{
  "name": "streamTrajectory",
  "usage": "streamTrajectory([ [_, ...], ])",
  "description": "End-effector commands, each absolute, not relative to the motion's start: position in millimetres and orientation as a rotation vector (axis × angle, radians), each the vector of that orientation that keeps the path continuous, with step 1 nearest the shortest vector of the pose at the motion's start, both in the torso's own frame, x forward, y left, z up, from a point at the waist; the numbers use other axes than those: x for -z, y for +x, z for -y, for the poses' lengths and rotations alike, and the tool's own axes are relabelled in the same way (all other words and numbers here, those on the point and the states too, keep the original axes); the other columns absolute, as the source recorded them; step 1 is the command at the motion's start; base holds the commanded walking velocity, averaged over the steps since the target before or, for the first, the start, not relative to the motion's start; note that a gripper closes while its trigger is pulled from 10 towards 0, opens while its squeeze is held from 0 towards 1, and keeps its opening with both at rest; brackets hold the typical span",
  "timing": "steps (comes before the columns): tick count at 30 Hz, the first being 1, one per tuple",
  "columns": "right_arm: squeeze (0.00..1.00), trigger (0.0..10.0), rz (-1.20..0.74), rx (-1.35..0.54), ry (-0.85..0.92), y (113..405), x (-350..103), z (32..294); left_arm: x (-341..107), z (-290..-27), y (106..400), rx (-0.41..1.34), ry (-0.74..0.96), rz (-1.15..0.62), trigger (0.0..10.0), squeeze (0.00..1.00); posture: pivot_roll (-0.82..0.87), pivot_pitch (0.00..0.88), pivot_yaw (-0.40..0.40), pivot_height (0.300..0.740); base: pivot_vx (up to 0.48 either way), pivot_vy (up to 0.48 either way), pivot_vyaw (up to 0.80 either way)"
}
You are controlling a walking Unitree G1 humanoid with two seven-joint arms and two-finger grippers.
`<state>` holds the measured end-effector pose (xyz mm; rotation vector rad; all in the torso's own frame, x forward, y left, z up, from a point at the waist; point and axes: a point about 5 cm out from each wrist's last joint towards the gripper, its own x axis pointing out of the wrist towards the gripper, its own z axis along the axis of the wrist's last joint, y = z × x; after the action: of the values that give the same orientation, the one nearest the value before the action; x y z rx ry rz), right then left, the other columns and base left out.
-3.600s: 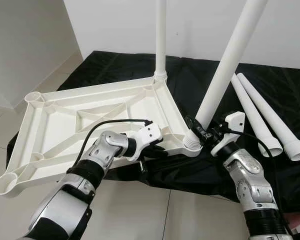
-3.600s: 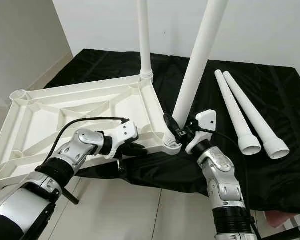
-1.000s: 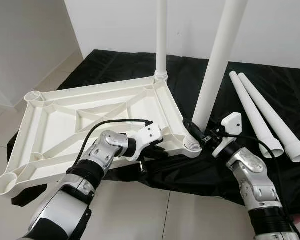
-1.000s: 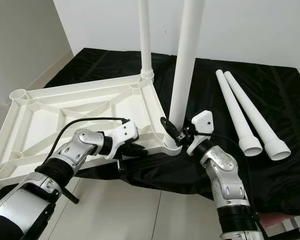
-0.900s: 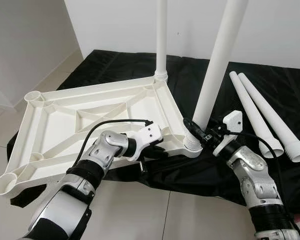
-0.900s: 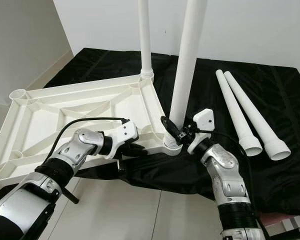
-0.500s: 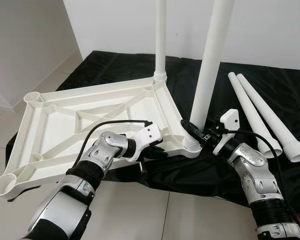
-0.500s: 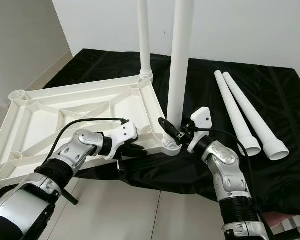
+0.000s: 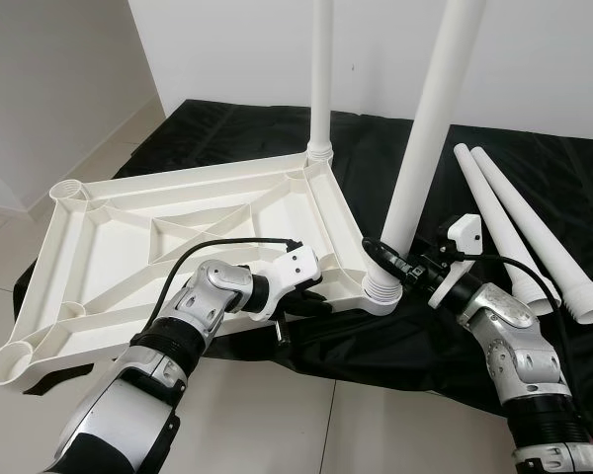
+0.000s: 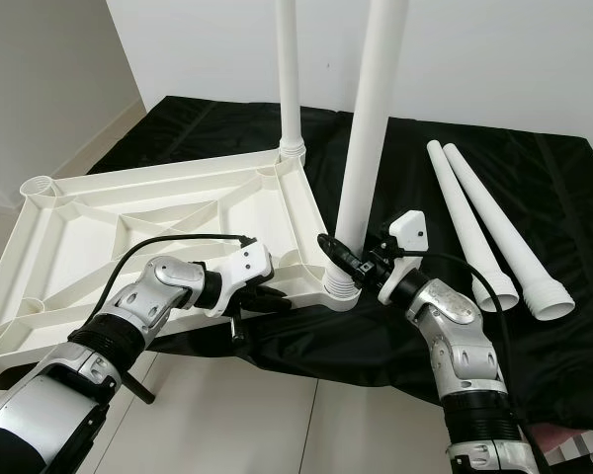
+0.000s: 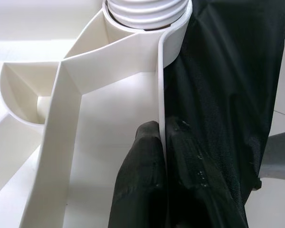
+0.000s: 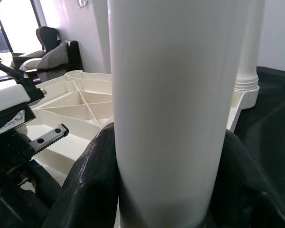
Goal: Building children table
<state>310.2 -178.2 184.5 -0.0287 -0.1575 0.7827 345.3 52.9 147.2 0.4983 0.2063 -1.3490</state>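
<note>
Head view: upturned white tabletop [image 9: 178, 227] lies mostly on black cloth [image 9: 534, 168], partly over tile floor. R gripper [image 9: 393, 265] clamps low on 2nd leg [image 9: 430, 128], which leans, threaded end in near corner socket [image 9: 381, 288]. 1st leg [image 9: 321, 69] already upright at far corner. Judgement: square the leg to vertical before turning, or threads will cross.

L wrist view: L gripper [image 11: 164, 166] pinched shut on tabletop's rim, bracing it.

R wrist view: fingers [image 12: 92, 175] wrap the leg both sides.

Around: 2 spare legs [image 9: 519, 222] lie beside, well clear; 2 empty sockets remain.
</note>
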Motion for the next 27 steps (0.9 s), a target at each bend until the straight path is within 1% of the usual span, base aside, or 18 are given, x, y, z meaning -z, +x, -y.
streamTrajectory([
  [1, 0.00, 10.0, 0.005, -0.873, 0.020, 301.1, -153.3, 166.6, -145.7, -55.6, 345.6, 1.324, 0.480, -0.204, 10.0, 0.00, -0.17, 0.102, 0.092, 0.740, 0.000, 0.000, 0.00],
  [6, 0.00, 10.0, 0.001, -0.845, -0.016, 302.0, -151.2, 170.7, -145.7, -55.3, 345.6, 1.323, 0.481, -0.203, 10.0, 0.00, -0.17, 0.103, 0.093, 0.740, 0.000, 0.000, 0.00],
  [17, 0.00, 10.0, 0.001, -0.845, -0.016, 302.0, -151.2, 170.7, -145.7, -55.3, 345.6, 1.323, 0.481, -0.203, 10.0, 0.00, -0.17, 0.103, 0.093, 0.740, 0.000, 0.000, 0.00],
  [18, 0.00, 10.0, 0.002, -0.829, -0.028, 302.9, -150.6, 172.2, -145.9, -55.2, 345.6, 1.323, 0.481, -0.202, 10.0, 0.00, -0.17, 0.103, 0.093, 0.740, 0.000, 0.000, 0.00],
  [19, 0.00, 10.0, 0.002, -0.770, -0.055, 308.0, -149.1, 175.6, -146.1, -55.0, 345.5, 1.321, 0.478, -0.200, 10.0, 0.00, -0.17, 0.110, 0.089, 0.740, 0.000, 0.000, 0.00],
  [21, 0.00, 10.0, 0.002, -0.770, -0.055, 308.0, -149.1, 175.6, -146.1, -55.0, 345.5, 1.321, 0.478, -0.200, 10.0, 0.00, -0.17, 0.110, 0.089, 0.740, 0.000, 0.000, 0.00],
  [23, 0.00, 10.0, 0.004, -0.688, -0.080, 314.6, -147.8, 181.9, -146.1, -56.0, 345.3, 1.317, 0.475, -0.199, 10.0, 0.00, -0.16, 0.114, 0.088, 0.740, 0.000, 0.000, 0.00],
  [27, 0.00, 10.0, -0.003, -0.647, -0.106, 317.5, -146.5, 186.1, -146.3, -56.8, 345.4, 1.314, 0.473, -0.198, 10.0, 0.00, -0.16, 0.114, 0.088, 0.740, 0.000, 0.000, 0.00],
])
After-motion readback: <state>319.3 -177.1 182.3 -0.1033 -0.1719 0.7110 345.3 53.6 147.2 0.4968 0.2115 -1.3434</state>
